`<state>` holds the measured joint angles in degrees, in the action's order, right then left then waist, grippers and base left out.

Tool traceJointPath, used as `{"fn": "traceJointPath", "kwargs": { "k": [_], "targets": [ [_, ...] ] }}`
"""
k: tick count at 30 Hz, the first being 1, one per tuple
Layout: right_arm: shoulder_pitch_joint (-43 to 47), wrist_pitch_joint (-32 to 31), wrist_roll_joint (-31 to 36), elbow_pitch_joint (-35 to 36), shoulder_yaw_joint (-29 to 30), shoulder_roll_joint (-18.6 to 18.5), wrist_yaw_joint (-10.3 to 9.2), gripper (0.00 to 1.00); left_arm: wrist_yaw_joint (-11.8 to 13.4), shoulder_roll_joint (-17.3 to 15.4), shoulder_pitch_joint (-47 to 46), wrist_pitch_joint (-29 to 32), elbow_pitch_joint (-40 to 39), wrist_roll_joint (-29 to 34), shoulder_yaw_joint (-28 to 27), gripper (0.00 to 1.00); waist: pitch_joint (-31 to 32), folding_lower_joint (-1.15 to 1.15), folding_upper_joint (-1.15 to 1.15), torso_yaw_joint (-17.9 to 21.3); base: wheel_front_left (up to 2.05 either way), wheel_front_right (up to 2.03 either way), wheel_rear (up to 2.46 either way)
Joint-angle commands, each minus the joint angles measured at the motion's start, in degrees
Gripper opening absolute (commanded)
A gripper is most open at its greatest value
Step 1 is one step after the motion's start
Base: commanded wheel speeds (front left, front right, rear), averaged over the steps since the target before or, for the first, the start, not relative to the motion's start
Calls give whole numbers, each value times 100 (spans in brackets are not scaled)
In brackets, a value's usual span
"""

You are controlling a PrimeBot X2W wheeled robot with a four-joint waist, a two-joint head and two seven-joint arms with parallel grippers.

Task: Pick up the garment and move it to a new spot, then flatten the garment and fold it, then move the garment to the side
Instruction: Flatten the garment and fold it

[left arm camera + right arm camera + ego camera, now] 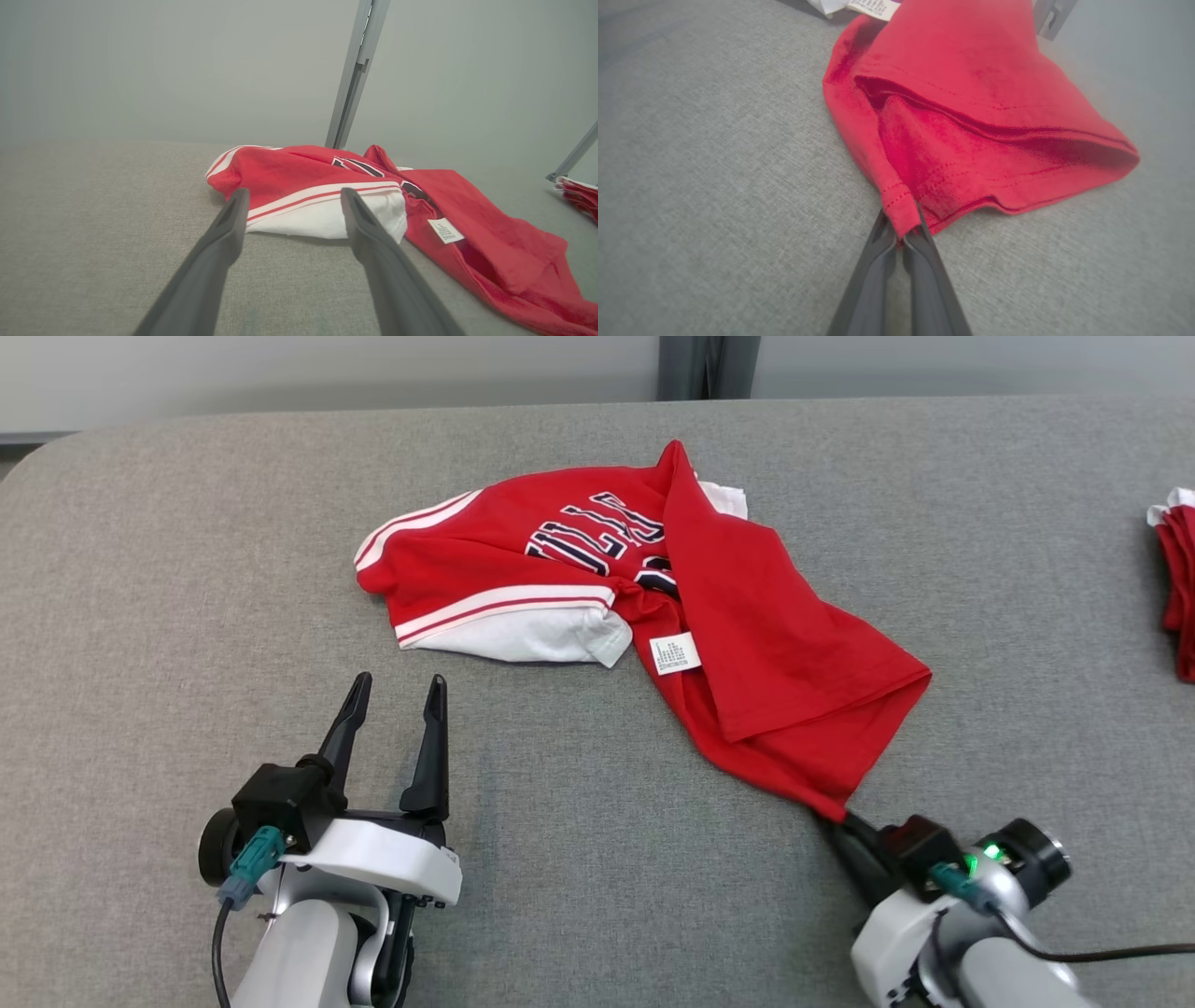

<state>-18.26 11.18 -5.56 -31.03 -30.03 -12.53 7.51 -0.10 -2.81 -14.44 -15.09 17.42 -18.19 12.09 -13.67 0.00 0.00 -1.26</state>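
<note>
A crumpled red garment (747,616) with white sleeves and dark lettering lies in the middle of the grey table (140,569). My right gripper (836,819) is shut on the near corner of its red hem. The right wrist view shows the hem corner (901,210) pinched between the two dark fingers of that gripper (902,228). My left gripper (397,686) is held open above the table, a short way in front of the white sleeve (523,635). Its left wrist view shows the gripper (292,196) with the garment (299,172) beyond the fingertips, nothing between them.
Another red and white cloth (1178,579) lies at the table's right edge. A grey metal post (708,366) stands behind the table's far edge. A white care label (674,653) sticks out of the garment.
</note>
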Motion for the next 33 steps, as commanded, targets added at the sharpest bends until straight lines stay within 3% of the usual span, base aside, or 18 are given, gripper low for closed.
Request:
{"fn": "traceJointPath", "kwargs": {
  "k": [1, 19, 27, 32, 33],
  "targets": [
    [-45, 27, 3, -59, 139, -99, -2, 0, 24, -23, -13, -7, 17, -21, -27, 100, 34, 0, 0, 33, 0, 0, 0],
    [79, -412, 238, 510, 1901, -609, -2, 0, -6, -23, -22, -7, 69, -35, 37, 100, 129, 0, 0, 207, 0, 0, 0],
    [280, -779, 274, 641, 2121, -552, -2, 0, -7, -23, -87, -7, 71, -45, 54, 100, 79, 0, 0, 174, 0, 0, 0],
    [371, -1023, 163, 342, 1963, -470, -2, 0, -28, -24, -144, -7, 98, -42, 92, 100, 35, 0, 0, 143, 0, 0, 0],
    [377, -1109, 98, 262, 1885, -443, -2, 68, -23, -24, -145, -7, 103, -42, 103, 100, 33, 0, 0, 135, 0, 0, 0]
  ]
}}
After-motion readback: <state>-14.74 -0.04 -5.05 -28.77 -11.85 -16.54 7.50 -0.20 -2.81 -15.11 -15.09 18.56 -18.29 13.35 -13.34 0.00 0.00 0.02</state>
